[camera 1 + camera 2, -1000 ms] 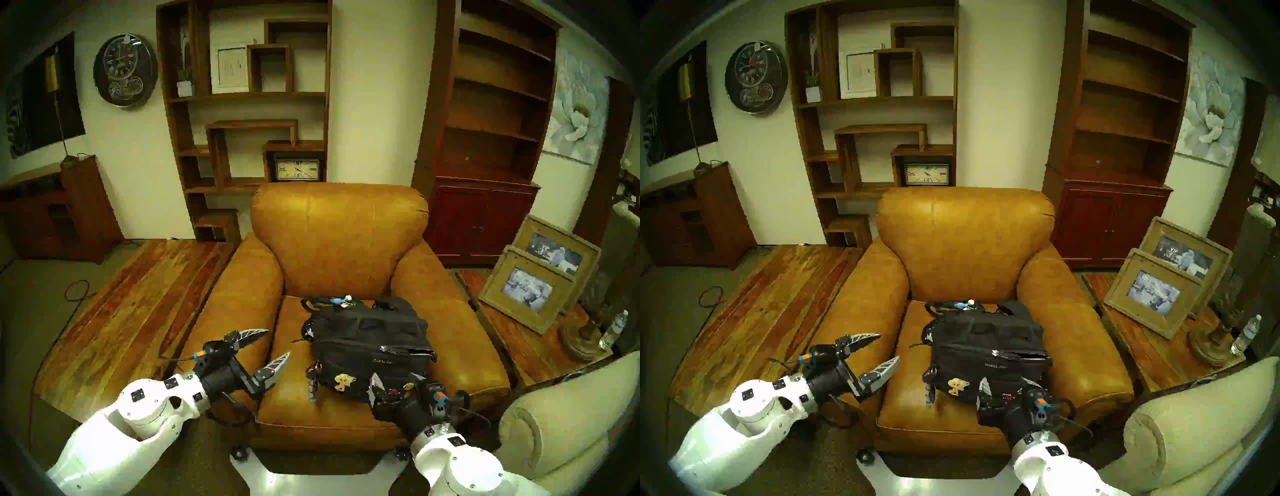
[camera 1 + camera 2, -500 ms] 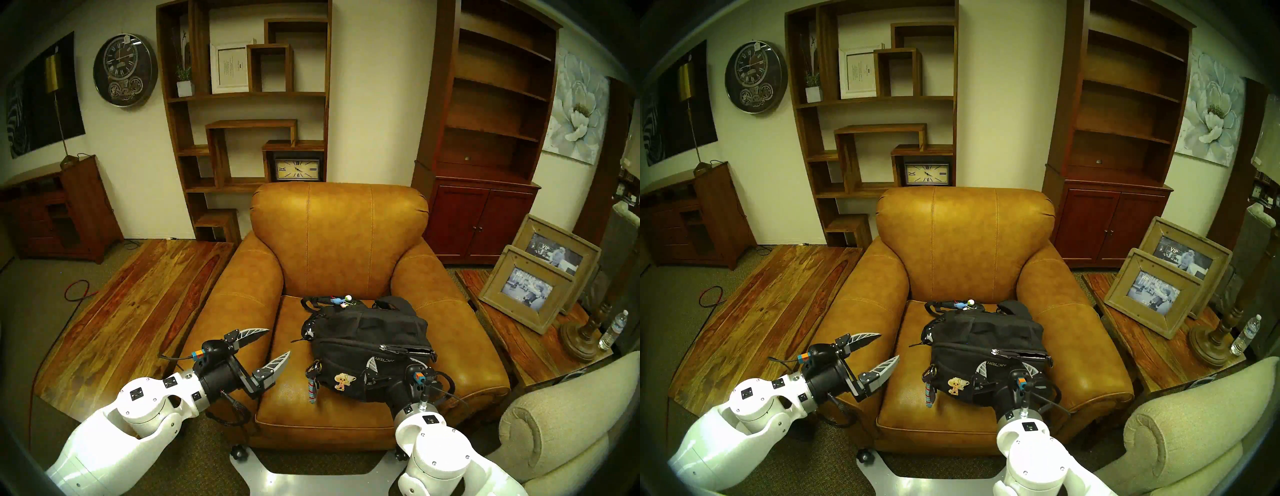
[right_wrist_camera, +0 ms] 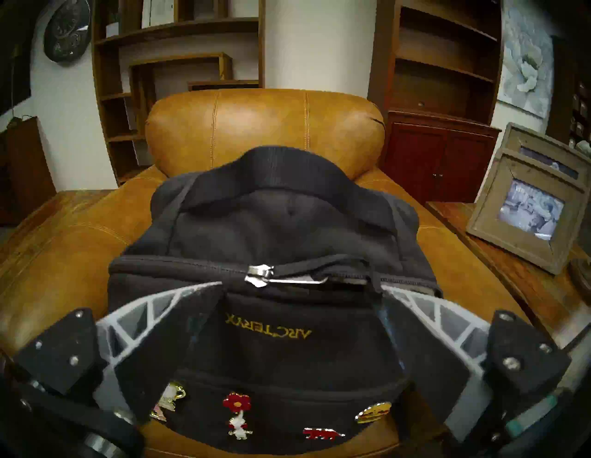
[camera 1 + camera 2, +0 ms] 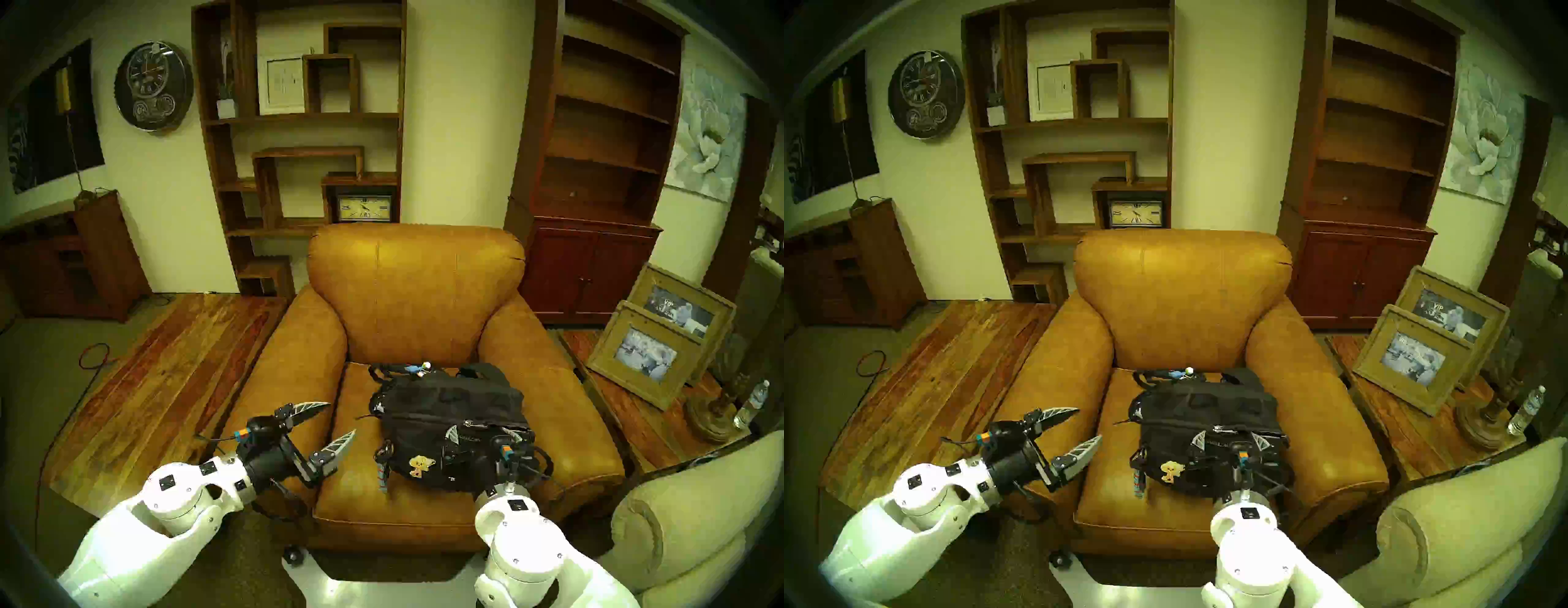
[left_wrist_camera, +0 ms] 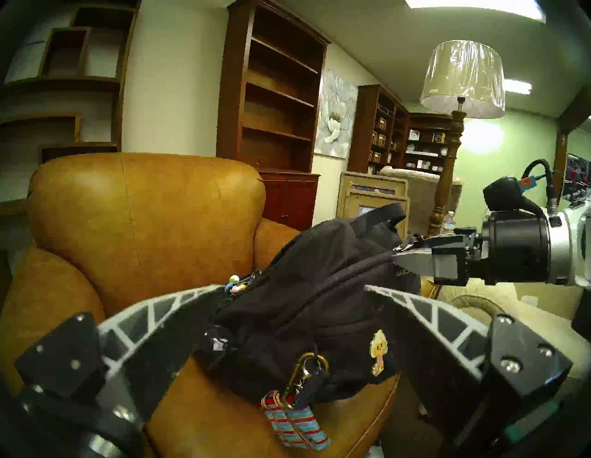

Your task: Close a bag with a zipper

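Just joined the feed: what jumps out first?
A black bag lies on the seat of a tan leather armchair, its zipper partly open. The right gripper sits open at the bag's front, just short of the zipper; the left gripper hovers open beside it.

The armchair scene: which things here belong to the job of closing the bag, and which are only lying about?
Belong to the job:
- black bag on the armchair seat
- zipper, partly open
- right gripper, open, at the zipper
- left gripper, open, apart from the bag

Only lying about:
- picture frames
- water bottle
- lamp
- wall clock
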{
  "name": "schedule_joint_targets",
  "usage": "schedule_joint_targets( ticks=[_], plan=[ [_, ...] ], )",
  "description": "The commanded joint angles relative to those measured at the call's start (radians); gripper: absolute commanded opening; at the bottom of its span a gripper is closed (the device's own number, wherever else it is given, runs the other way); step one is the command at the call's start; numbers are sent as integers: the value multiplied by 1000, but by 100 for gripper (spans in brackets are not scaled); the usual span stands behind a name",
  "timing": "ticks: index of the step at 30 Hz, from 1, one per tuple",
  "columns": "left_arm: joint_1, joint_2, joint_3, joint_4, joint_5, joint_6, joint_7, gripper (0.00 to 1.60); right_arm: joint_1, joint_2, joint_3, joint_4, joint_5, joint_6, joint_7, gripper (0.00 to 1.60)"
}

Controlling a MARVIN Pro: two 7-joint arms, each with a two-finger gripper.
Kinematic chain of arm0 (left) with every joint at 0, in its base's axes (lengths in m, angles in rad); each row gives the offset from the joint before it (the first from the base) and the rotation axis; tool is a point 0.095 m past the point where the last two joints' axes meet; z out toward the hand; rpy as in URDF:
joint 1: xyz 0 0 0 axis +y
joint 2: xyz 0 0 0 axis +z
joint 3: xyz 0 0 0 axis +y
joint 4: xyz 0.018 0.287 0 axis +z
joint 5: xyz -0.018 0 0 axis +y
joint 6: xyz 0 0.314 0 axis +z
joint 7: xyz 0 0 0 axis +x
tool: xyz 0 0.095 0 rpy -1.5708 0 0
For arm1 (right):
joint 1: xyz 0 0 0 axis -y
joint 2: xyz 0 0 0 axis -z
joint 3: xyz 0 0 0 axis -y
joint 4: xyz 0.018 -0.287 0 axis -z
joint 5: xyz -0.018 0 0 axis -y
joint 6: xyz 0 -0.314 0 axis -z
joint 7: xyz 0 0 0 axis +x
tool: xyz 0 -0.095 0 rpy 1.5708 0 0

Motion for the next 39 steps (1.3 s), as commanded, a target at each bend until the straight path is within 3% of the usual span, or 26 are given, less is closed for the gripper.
schedule_joint_targets(
  ticks=[1,18,25,39],
  plan=[
    [1,-3,-8,-10,-3,-9,2,160,-7,55,-16,-48,43,-37,-32,160],
    [2,-8,-11,-10,-1,-7,-2,160,38,37,-40,-9,52,-100,-43,160],
    [2,-9,-12,-10,0,-6,-4,160,35,33,-35,-12,99,-125,-32,160],
    [2,-11,-14,-10,1,-5,-5,160,52,22,-43,14,97,-131,-32,160]
  ],
)
